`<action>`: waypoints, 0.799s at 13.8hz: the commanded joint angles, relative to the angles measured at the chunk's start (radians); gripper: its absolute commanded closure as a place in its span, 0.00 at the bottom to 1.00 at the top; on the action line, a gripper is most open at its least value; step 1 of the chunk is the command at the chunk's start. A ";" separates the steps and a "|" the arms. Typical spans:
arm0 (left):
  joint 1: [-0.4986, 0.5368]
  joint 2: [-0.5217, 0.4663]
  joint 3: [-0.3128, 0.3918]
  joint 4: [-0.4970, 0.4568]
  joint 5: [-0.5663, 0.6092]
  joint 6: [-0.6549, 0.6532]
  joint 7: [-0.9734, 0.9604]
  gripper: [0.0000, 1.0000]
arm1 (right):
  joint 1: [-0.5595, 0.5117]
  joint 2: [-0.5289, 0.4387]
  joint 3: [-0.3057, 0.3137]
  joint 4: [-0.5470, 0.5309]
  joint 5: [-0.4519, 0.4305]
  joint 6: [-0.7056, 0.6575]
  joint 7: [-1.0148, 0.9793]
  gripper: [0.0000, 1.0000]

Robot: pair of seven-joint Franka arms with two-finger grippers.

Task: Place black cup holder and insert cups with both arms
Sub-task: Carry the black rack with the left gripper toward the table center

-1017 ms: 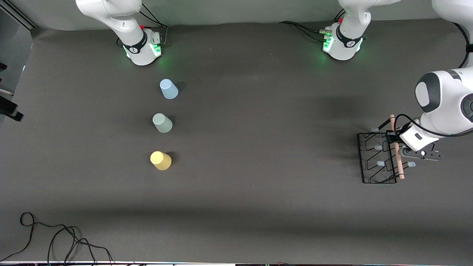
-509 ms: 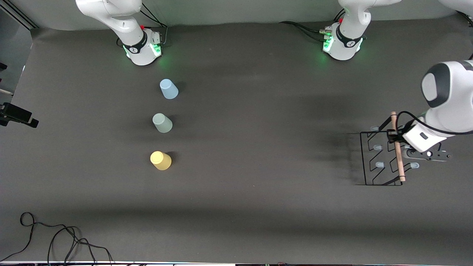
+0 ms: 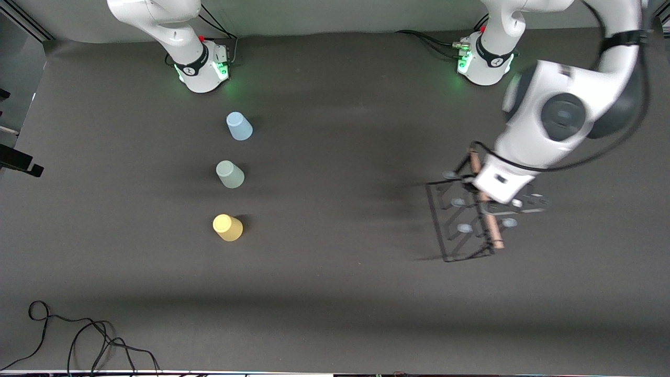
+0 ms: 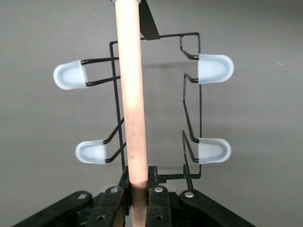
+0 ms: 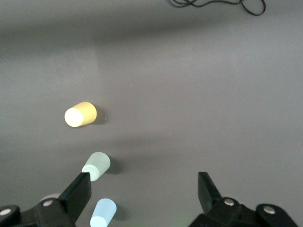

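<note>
The left gripper (image 4: 138,198) fingers clamp the black cup holder (image 3: 460,225) by its wooden rod (image 4: 132,109), whose ends stick out past them. The right gripper (image 5: 144,189) fingers stand wide over the worktop (image 3: 335,293), its arm mostly cut off.

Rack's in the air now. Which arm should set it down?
Left. The left gripper is shut on the black cup holder's wooden rod. The right gripper waits open above the cups.

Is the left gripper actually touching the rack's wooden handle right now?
Touching. The left wrist view shows the left gripper shut on the wooden handle of the rack, fingers pressed against both sides.
</note>
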 commanded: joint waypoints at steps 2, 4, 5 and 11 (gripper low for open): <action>-0.200 0.043 0.016 0.102 -0.005 -0.039 -0.231 1.00 | 0.008 0.011 0.003 0.008 0.011 -0.015 -0.022 0.00; -0.280 0.045 0.014 0.114 -0.005 -0.033 -0.304 1.00 | -0.001 0.000 0.012 -0.006 0.009 -0.016 -0.023 0.00; -0.312 0.052 0.013 0.122 -0.005 -0.027 -0.349 1.00 | -0.005 -0.011 0.014 -0.026 0.009 -0.015 -0.025 0.00; -0.430 0.259 -0.023 0.255 -0.123 0.072 -0.423 1.00 | -0.070 -0.164 0.085 -0.253 -0.044 0.126 -0.026 0.00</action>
